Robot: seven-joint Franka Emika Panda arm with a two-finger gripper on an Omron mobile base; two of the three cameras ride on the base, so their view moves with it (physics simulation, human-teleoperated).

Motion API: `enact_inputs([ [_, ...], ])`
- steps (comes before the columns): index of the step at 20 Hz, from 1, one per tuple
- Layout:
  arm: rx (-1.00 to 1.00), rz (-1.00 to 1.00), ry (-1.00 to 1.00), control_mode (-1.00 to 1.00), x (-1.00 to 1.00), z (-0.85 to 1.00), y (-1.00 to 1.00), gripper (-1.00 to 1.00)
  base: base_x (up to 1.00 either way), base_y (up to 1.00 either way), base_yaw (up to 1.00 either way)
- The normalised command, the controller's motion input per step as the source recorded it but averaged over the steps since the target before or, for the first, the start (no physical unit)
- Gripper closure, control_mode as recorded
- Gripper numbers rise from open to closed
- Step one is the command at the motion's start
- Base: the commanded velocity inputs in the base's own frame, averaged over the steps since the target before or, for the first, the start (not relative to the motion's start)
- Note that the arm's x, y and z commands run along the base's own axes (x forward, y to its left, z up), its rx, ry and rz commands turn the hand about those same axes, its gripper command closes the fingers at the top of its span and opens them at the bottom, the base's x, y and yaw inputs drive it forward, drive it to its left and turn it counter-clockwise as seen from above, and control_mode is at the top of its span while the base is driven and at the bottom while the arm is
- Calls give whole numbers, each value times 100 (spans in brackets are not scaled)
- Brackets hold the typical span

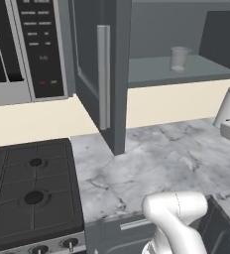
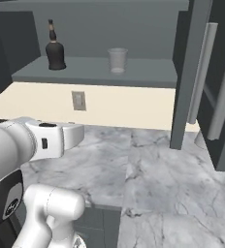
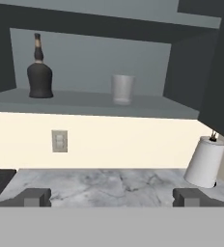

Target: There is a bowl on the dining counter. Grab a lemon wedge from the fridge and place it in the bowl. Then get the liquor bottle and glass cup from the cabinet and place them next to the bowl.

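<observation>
Rendered home kitchen, black gas stovetop with knobs [image 1: 32, 198], grey-veined marble worktop [image 1: 151, 163], dark grey wall cabinet standing open [image 1: 107, 74], steel microwave [image 1: 23, 49], white paper towel roll [image 3: 204, 161], cream backsplash with socket [image 2: 78, 100]

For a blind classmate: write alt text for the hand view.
An open cabinet shelf holds a dark bottle at left and a clear cup to its right. Below, a wall outlet, a marble worktop and a paper towel roll; open fingers at the bottom.
</observation>
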Motion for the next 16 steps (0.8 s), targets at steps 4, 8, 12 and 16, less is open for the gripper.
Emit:
enact_inputs([
  [4, 0, 0, 0, 100, 0, 0, 0, -100, 34, 0, 1],
  [8, 0, 10, -7, -100, 15, 18, 1, -100, 0, 0, 0],
  [12, 0, 15, -4, -100, 9, 43, 24, -100, 0, 0, 0],
  [16, 0, 17, 0, -100, 3, 45, 24, -100, 0, 0, 0],
])
